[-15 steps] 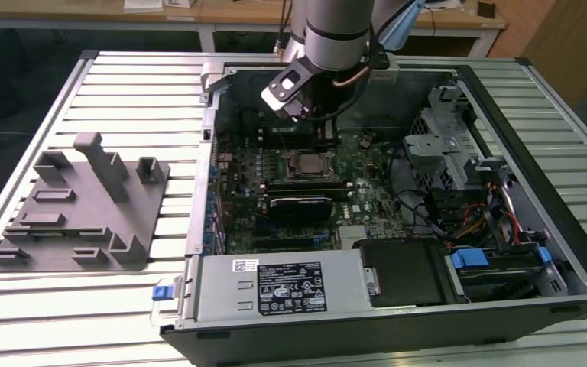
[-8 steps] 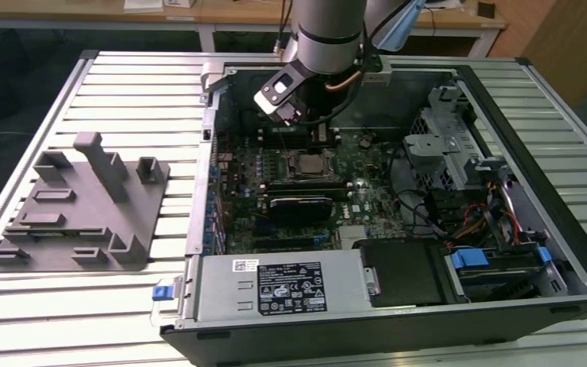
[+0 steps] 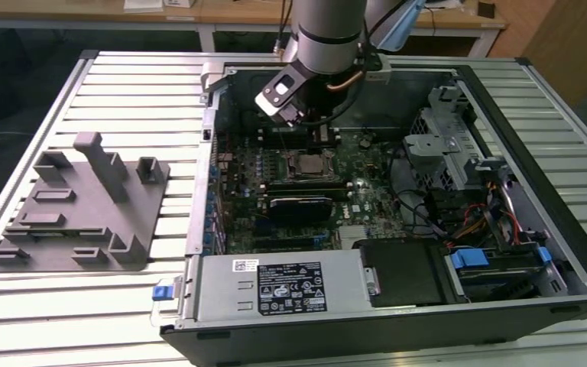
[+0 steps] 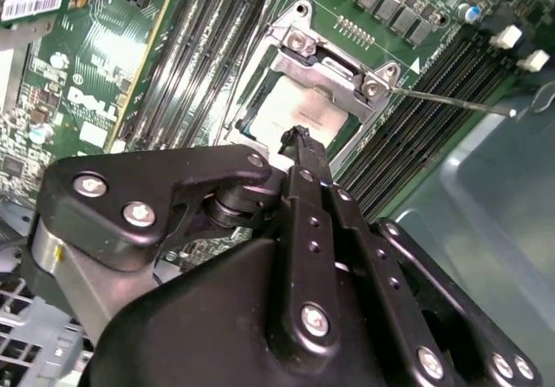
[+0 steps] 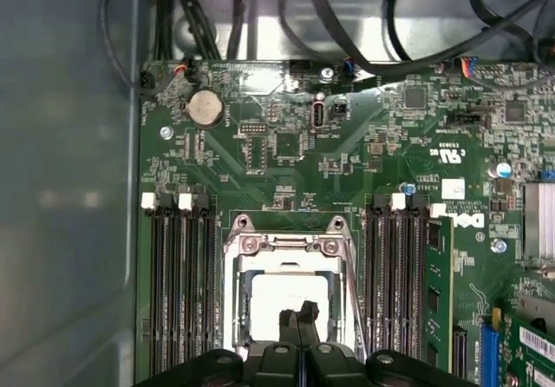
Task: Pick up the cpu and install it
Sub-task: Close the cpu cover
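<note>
Above socketed cpu (image 5: pixel 264 300): end effector (image 5: pixel 299 311) closed; memory slots (image 5: pixel 182 283) flanking.

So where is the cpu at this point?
In both wrist views the cpu sits inside the socket frame on the motherboard, between the two banks of memory slots, right under the tip of the shut gripper.

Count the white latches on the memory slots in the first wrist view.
4 latches: two on the slot bank by the case wall, two across the cpu socket. The gripper may hide others.
</note>
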Controlling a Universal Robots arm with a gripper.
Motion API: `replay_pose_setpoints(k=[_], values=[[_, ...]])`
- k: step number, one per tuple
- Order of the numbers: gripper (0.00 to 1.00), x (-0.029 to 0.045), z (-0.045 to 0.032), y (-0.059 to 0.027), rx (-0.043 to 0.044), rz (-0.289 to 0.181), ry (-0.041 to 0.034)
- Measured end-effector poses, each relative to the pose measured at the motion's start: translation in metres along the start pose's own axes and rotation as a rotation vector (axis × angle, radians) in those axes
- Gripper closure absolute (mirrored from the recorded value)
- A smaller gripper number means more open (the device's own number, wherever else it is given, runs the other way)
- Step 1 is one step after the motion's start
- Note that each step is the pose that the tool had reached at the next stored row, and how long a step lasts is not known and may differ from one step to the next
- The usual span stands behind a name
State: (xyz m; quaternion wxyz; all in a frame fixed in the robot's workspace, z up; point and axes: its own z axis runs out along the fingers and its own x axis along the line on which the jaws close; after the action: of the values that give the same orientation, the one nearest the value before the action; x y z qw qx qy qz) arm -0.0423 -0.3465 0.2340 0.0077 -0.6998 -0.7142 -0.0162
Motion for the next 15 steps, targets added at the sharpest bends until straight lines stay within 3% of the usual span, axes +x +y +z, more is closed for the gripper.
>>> replay_pose_setpoints(k=[15], values=[[0.89, 0.0, 0.0002, 0.0, 0.0089, -0.262, 0.0037]])
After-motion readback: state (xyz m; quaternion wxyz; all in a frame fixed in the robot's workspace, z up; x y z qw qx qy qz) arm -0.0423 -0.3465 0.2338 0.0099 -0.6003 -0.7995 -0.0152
